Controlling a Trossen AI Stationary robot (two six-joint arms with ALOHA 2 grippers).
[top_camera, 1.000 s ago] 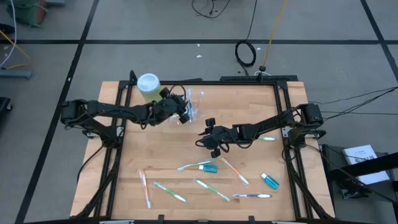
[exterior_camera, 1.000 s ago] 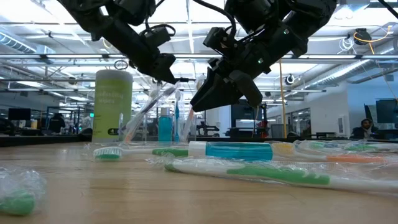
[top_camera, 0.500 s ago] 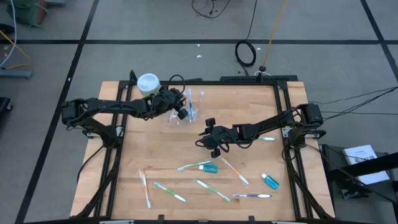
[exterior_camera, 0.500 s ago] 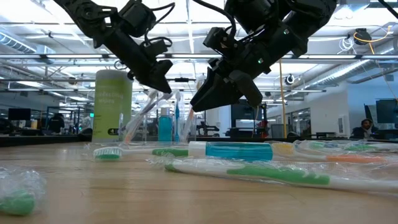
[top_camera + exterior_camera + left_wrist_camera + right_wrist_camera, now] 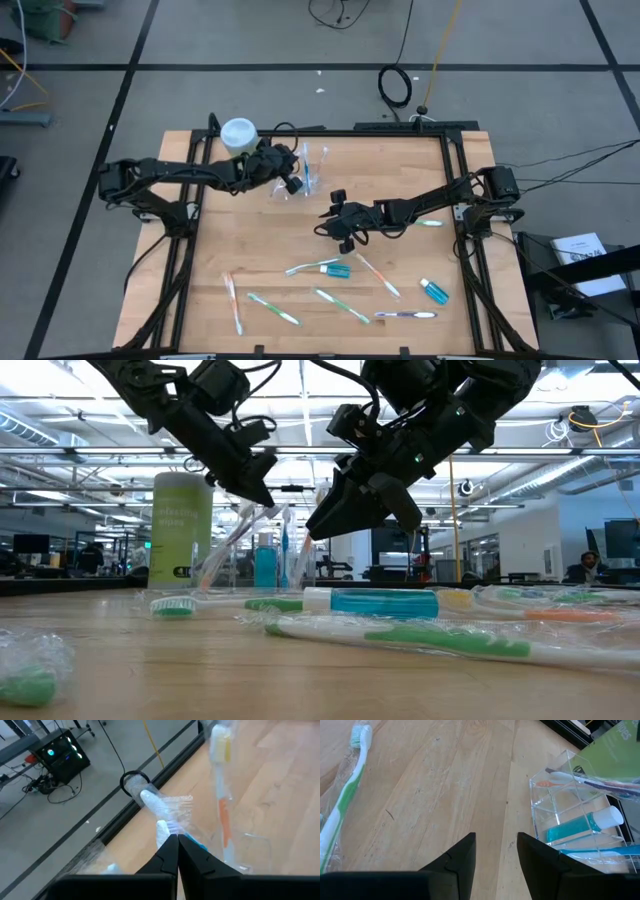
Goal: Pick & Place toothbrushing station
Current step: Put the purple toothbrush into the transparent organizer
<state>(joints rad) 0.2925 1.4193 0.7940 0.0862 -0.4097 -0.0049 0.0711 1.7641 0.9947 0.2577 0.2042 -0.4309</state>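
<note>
Bare table [image 5: 250,235] lies open around the centre toward 9 o'clock. Wrapped toothbrushes [image 5: 318,268] and a toothpaste tube [image 5: 434,291] clutter the 6 o'clock edge. At 12 o'clock, the clear holder [image 5: 312,172] and green bottle [image 5: 239,137] block passage.

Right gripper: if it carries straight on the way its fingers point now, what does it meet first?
Probably bare table first. The right gripper is open, and the clear holder with a toothpaste tube sits off to one side, though depth is hard to judge.
</note>
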